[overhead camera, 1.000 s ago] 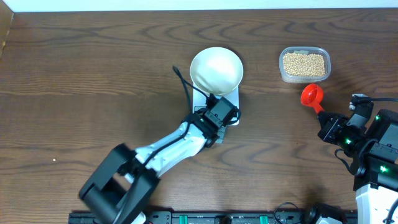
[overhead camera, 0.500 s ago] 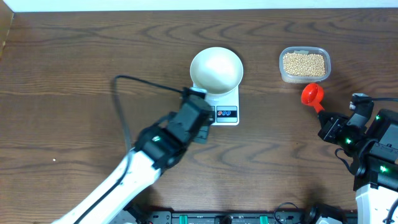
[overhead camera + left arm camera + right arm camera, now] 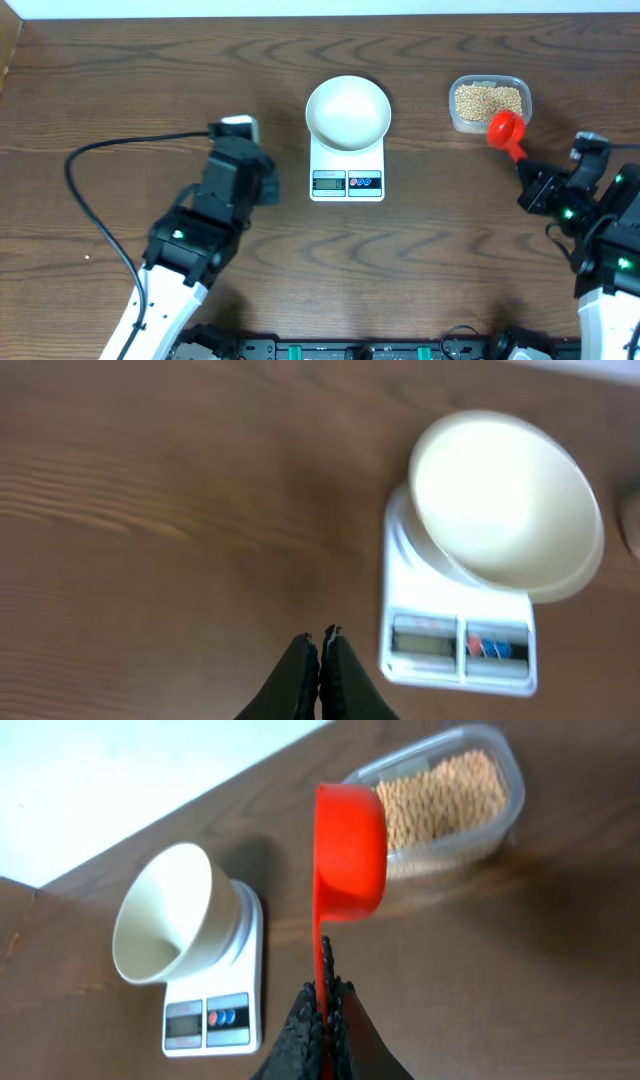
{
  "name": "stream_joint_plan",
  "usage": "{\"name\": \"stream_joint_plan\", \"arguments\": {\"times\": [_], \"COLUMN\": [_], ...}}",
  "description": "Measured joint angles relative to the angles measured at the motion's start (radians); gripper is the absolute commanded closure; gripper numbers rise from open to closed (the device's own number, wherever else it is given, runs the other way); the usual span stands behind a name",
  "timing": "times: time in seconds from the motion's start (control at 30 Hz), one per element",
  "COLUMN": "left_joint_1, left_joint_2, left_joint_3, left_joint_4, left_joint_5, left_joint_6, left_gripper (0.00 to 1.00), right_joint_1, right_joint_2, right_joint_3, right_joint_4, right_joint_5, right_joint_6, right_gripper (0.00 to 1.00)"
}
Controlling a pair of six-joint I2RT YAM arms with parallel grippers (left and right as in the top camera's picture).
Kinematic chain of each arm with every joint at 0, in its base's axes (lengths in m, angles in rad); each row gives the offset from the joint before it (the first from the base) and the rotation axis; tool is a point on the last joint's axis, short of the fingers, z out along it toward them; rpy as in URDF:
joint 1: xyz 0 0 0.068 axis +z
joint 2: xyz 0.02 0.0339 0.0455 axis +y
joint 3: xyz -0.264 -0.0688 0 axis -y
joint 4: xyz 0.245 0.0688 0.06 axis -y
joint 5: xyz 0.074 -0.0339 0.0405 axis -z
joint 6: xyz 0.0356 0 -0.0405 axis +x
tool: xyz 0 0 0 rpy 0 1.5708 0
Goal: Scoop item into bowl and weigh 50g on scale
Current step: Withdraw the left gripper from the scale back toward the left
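The right gripper [image 3: 325, 995] pinches the red scoop [image 3: 350, 845] by its handle; the cup points ahead, right by the beans [image 3: 440, 800] in the clear tub [image 3: 480, 840]. The empty bowl [image 3: 348, 112] sits on the scale [image 3: 347, 182], further left. The left gripper [image 3: 320, 650] is closed on nothing.

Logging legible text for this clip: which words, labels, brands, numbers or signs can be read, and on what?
No text can be read in any view.
The scale display: digits too small and blurred.
Its red and blue buttons: no legible marking.
The bowl, red scoop and clear tub: no text visible.
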Motion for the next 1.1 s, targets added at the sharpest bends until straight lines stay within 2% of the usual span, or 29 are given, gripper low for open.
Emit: {"name": "stream_joint_plan", "arguments": {"times": [0.2, 0.37, 0.67, 1.1], "left_joint_1": [0.142, 0.195, 0.227, 0.227], "left_joint_2": [0.0, 0.0, 0.005, 0.148], "left_joint_3": [0.05, 0.053, 0.126, 0.32], "left_joint_4": [0.044, 0.05, 0.082, 0.085], "left_joint_5": [0.0, 0.019, 0.053, 0.084], "left_joint_6": [0.014, 0.013, 0.006, -0.016], "left_gripper": [0.93, 0.93, 0.93, 0.93], "right_joint_1": [0.0, 0.0, 0.0, 0.0], "right_joint_2": [0.148, 0.262, 0.383, 0.391], "right_joint_3": [0.192, 0.334, 0.534, 0.659], "right_joint_4": [0.001, -0.051, -0.192, -0.323], "right_joint_5": [0.002, 0.006, 0.028, 0.055], "right_joint_6": [0.004, 0.011, 0.015, 0.016], "right_gripper": [0.99, 0.99, 0.99, 0.99]}}
